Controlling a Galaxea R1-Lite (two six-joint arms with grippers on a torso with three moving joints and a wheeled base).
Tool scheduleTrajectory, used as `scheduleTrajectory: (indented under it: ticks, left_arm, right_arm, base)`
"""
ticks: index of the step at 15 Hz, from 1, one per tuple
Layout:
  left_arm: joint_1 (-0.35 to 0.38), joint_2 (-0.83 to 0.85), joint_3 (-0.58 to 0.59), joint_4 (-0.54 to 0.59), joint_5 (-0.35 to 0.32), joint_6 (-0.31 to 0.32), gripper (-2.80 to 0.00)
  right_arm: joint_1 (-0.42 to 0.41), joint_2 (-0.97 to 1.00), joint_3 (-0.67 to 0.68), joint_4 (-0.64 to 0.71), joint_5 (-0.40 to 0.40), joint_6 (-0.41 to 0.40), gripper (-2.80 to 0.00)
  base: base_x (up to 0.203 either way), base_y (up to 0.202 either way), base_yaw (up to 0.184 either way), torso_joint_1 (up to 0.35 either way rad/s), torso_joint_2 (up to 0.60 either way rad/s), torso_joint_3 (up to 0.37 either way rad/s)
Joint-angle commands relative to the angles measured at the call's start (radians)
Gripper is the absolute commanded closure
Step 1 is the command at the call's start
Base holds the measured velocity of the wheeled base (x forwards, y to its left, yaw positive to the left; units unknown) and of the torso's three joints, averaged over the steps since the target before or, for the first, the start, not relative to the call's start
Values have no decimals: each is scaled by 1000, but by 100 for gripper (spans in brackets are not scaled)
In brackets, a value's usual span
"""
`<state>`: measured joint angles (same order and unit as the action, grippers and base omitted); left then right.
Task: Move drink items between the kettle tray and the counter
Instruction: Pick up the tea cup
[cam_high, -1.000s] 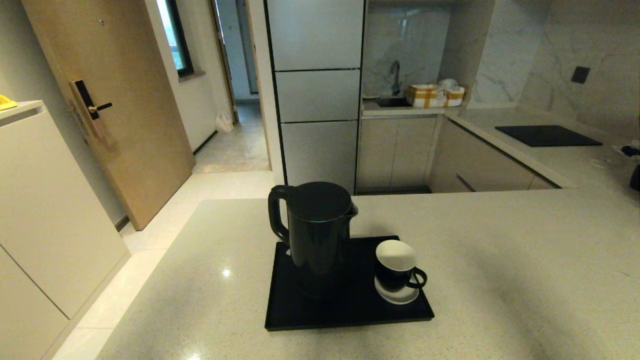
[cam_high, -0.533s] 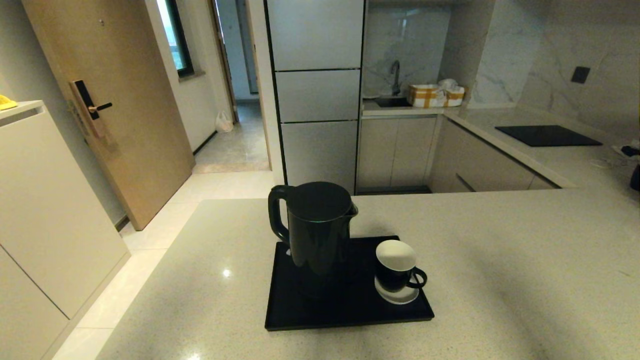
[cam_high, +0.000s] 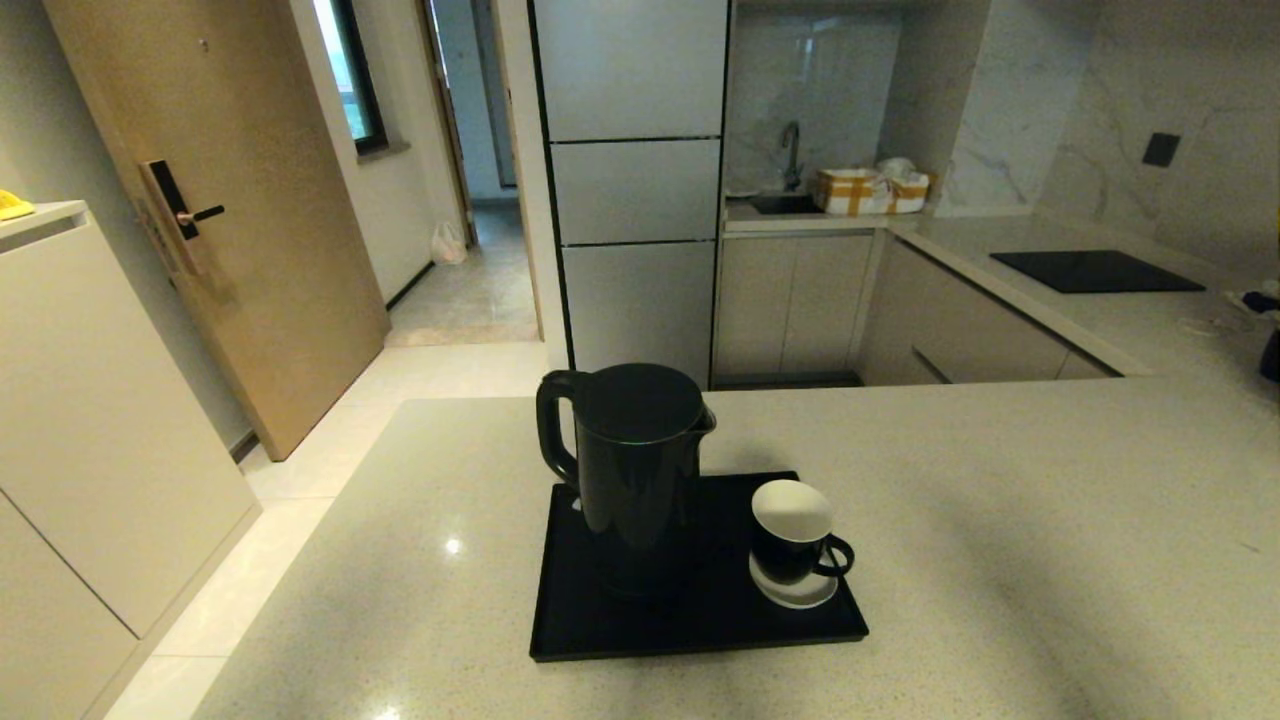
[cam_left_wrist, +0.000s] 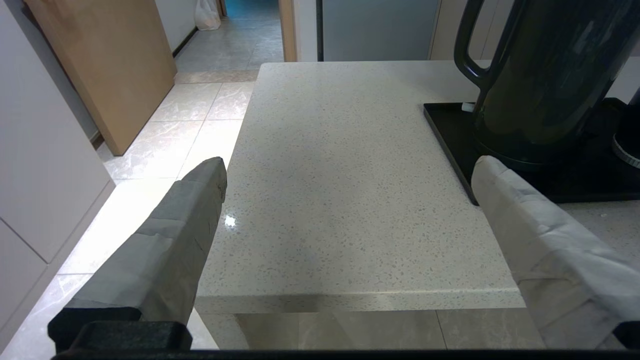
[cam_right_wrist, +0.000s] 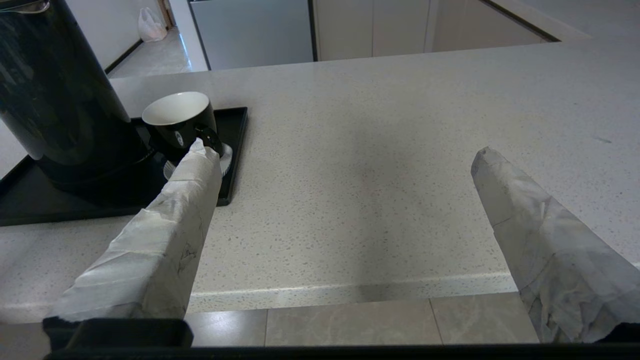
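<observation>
On the bench (cam_high: 1000, 520), near its front edge, sits the black tray (cam_high: 640, 630), flat with a low rim. Kettle (cam_high: 630, 470) stands upright on the tray's left half, lid on, handle pointing left and away, spout to the right. Cup (cam_high: 792, 540) stands upright on the tray's right half, on a small white saucer (cam_high: 795, 595), white inside, handle facing right. Kettle and cup are close but look apart. Bench around the tray is speckled beige and glossy.

Neither arm shows in the head view. Left wrist view: left gripper (cam_left_wrist: 350, 170) wide open, nothing held, its wrapped fingers (cam_left_wrist: 185, 235) off the near edge of the bench, well above it, aimed at bare bench left of the tray; kettle and tray corner sit just past the other finger. Right wrist view: right gripper (cam_right_wrist: 345, 155) also wide open, empty, off the near edge, aimed at bare bench right of the tray; one finger (cam_right_wrist: 165, 240) overlaps the cup and saucer in that view, contact not shown.

Background: wooden door (cam_high: 200, 200) at left, tall grey cabinet (cam_high: 635, 190) behind, sink with faucet (cam_high: 790, 150), black cooktop panel (cam_high: 1095, 270) on the far counter at right.
</observation>
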<state>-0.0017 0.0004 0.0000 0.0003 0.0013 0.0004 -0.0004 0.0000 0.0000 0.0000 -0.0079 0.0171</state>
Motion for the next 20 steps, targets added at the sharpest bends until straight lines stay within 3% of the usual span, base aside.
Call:
scheduleTrajectory:
  ticks: [1, 10, 13, 17, 20]
  left_arm:
    - [0, 0, 0, 1, 0, 0, -280]
    - [0, 0, 0, 1, 0, 0, -280]
    - [0, 0, 0, 0, 0, 0, -280]
    - [0, 0, 0, 0, 0, 0, -280]
    - [0, 0, 0, 0, 0, 0, -280]
  right_arm:
    - [0, 0, 0, 0, 0, 0, -280]
    - [0, 3, -19, 10, -5, -4, -280]
    - [0, 66, -195, 90, -1, 2, -280]
    - [0, 80, -222, 133, 1, 6, -280]
    - [1, 180, -380, 140, 0, 46, -280]
  base:
    - [0, 0, 0, 0, 0, 0]
    - [0, 0, 0, 0, 0, 0]
    - [0, 0, 0, 0, 0, 0]
    - [0, 0, 0, 0, 0, 0]
    - [0, 0, 0, 0, 0, 0]
